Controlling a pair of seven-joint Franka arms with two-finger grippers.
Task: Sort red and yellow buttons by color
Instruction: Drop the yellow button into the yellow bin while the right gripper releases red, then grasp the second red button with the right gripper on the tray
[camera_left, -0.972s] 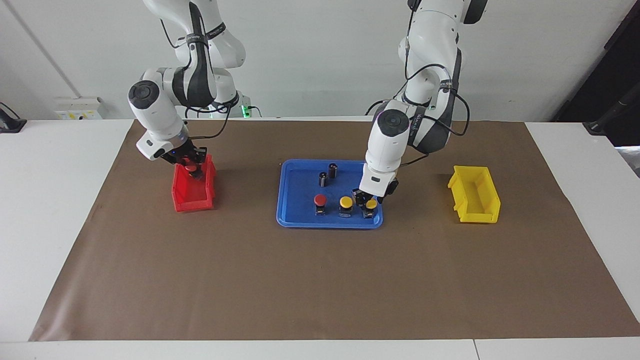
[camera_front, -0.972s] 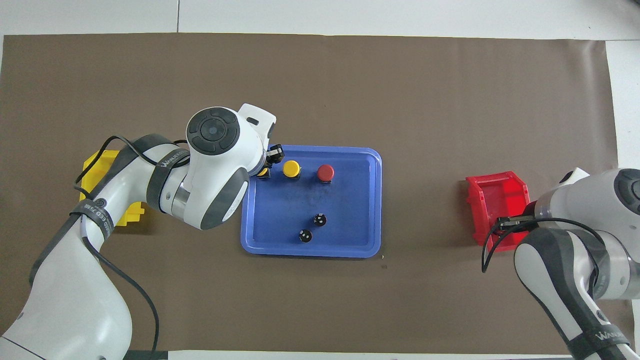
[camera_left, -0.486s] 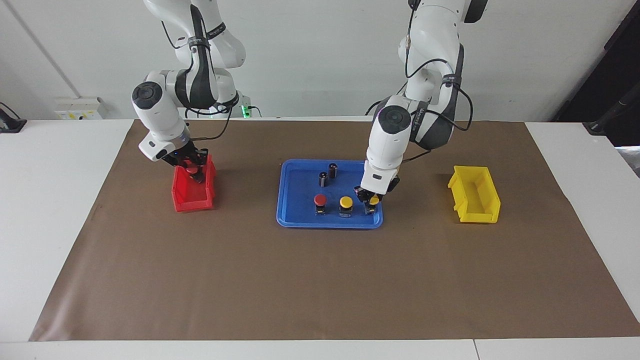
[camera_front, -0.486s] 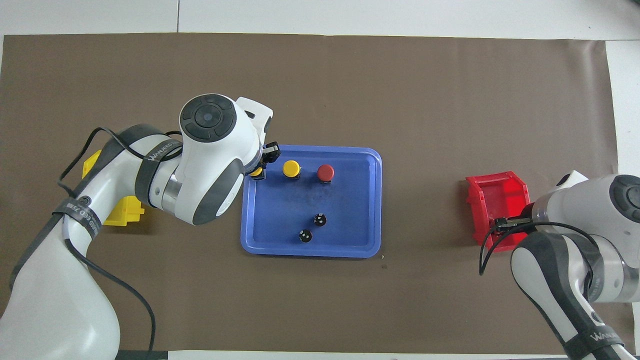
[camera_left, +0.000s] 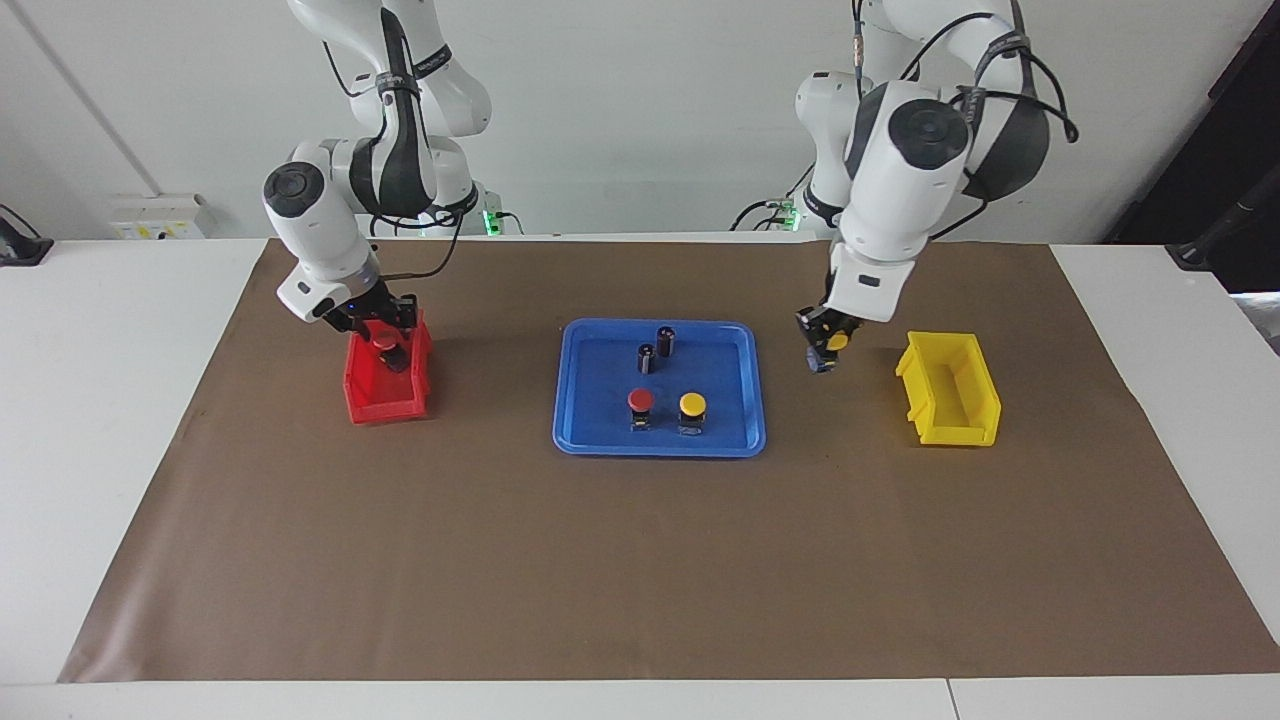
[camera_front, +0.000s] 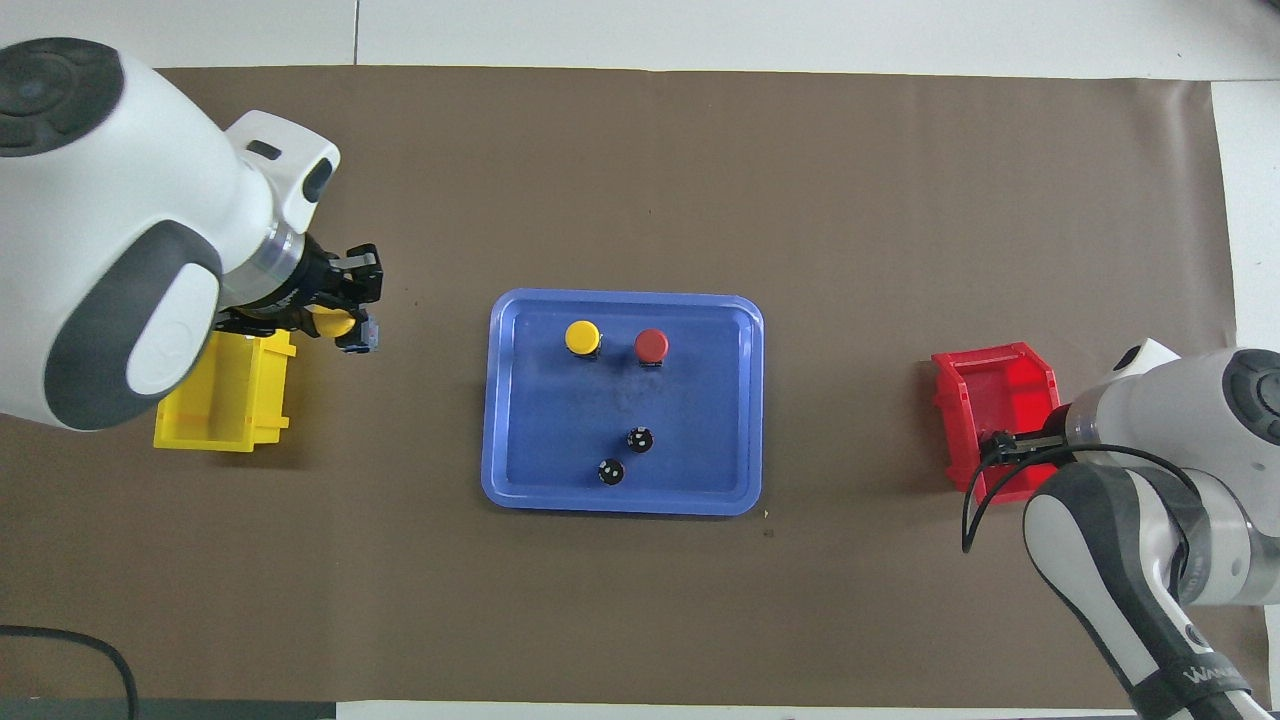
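Blue tray (camera_left: 575, 400), yellow bin (camera_left: 975, 400), red bin (camera_left: 370, 400)

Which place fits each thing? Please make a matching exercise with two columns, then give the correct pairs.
Things:
1. red bin
2. yellow bin
3. two dark cylinders
4. left claw

Places or states:
A. in the blue tray
B. at the left arm's end of the table
C. shut on a yellow button
D. under the right claw

Pairs: 1-D, 2-B, 3-A, 4-C
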